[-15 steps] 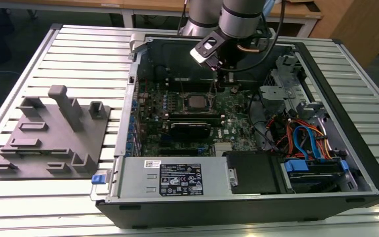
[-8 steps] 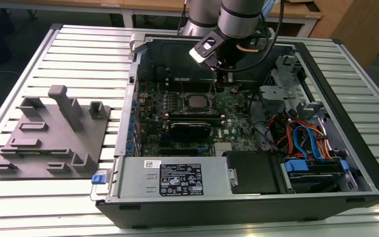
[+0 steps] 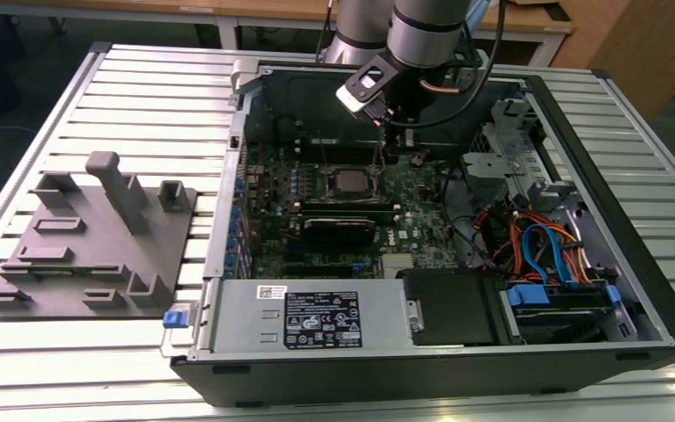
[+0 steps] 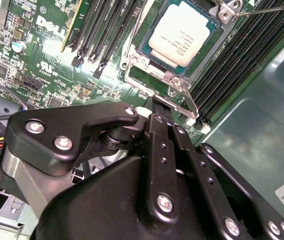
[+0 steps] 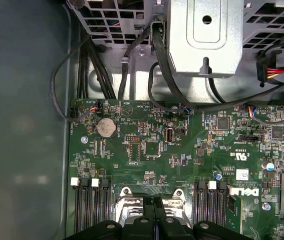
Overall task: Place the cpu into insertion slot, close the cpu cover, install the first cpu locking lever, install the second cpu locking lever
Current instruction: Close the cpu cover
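The cpu (image 4: 179, 35), a small square chip with a silvery top, lies in the insertion slot (image 3: 344, 182) on the green motherboard. The cpu cover (image 4: 131, 64), a thin silvery frame, stands open at the slot's near side. A thin wire lever (image 4: 269, 9) runs off from the slot's far tab, and a silvery lever bar (image 4: 186, 97) lies along the near side. My gripper (image 4: 158, 107) hangs just beside the slot's near edge with its black fingers pressed together, nothing visible between them. In the first wrist view my gripper (image 5: 154, 204) sits right at the silvery socket border (image 5: 131, 192).
Long black memory slots (image 4: 101, 30) flank the socket on both sides. A grey labelled power supply box (image 3: 302, 321) fills the case's near side. Cables and a drive cage (image 3: 513, 149) sit on the exterior view's right. A grey fixture plate (image 3: 80, 246) lies outside the case.
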